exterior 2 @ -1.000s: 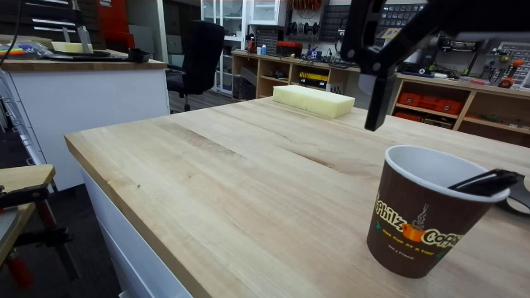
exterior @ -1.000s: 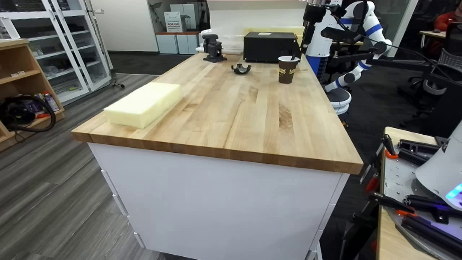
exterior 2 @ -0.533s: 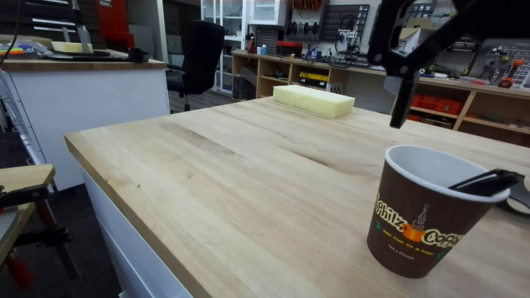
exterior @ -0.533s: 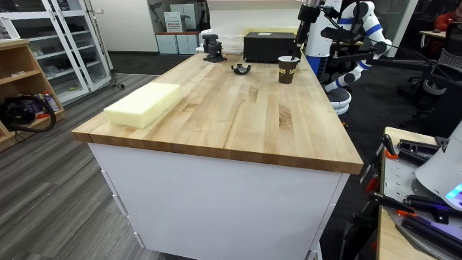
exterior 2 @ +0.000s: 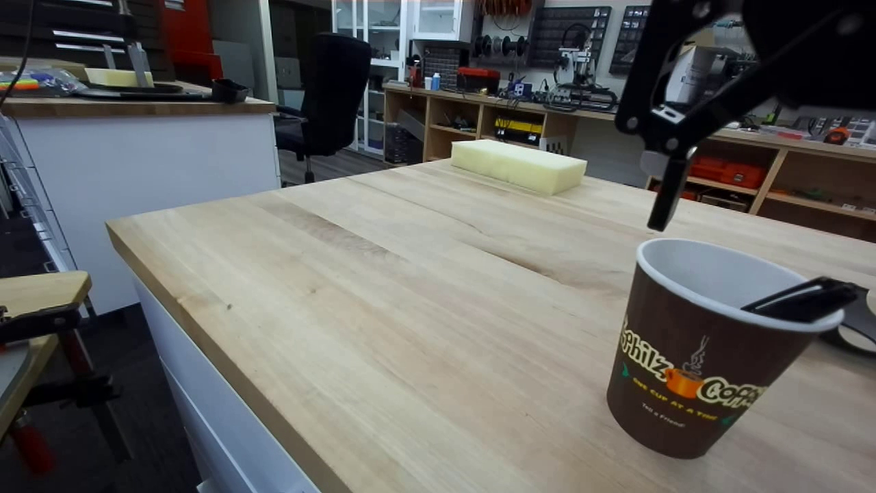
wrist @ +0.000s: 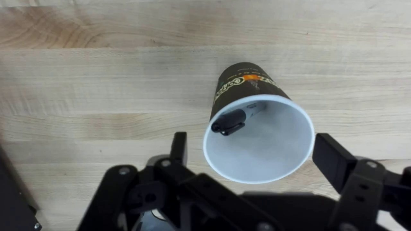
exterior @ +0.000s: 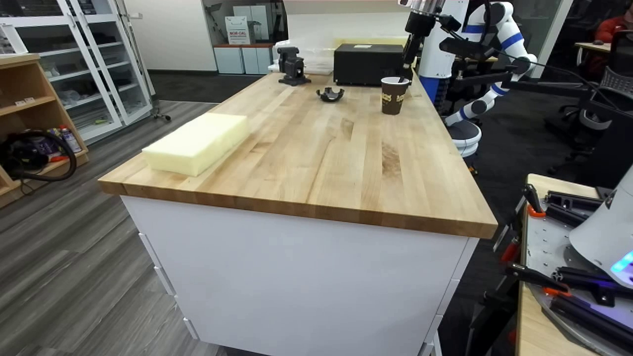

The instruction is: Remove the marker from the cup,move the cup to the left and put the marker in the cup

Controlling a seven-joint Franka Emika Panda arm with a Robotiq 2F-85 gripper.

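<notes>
currently gripper [wrist: 250,140] jaws stand wide apart. upright cup [wrist: 261,130] shows between them in wrist view; marker [wrist: 236,118] leans inside, nearer the jaw at that view's left.

Blocky black fingers [wrist: 334,163] are showing; round screws [wrist: 124,170] are dotting the links [wrist: 362,184] behind them; a silvery collar [exterior: 428,5] is gleaming above.
</notes>
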